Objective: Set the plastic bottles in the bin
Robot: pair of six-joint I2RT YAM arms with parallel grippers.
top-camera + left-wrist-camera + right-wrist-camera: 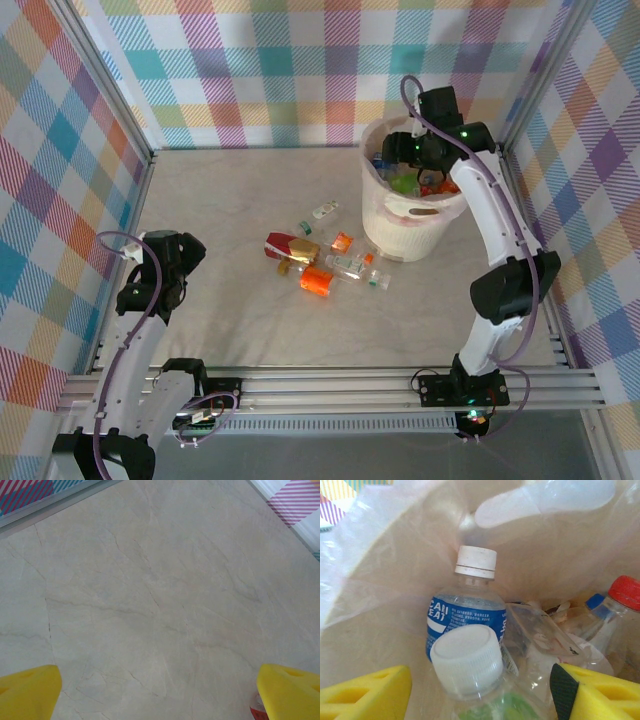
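One bin (395, 228), round, cream-pink, thin liner over the rim, standing at the far right of the tabletop (230, 330). Left of it, just beside its base, a loose cluster of plastic bottles (316, 282): about six counted from the top view, though some overlap, so not a firm count; red, orange and green among the labels and caps. Inside the bin, at least five more seen from the right wrist: a blue-labelled bottle (465, 617) with a white cap leaning toward the wall, a white-capped bottle (467, 662) in front of it with green showing below, a red-capped bottle (624, 597), a blue-capped bottle (596, 602) and a crushed clear bottle (540, 632). Two arms. Right arm stretched up and forward, bent over the rim, right hand (480, 700) pointing down into the bin, fingers apart, gripping nothing, with the white-capped bottle between them and a gap on each side. Left arm folded back near the left wall, well apart from the cluster, left hand (160, 695) tilted down over bare tabletop, fingers spread wide, empty.
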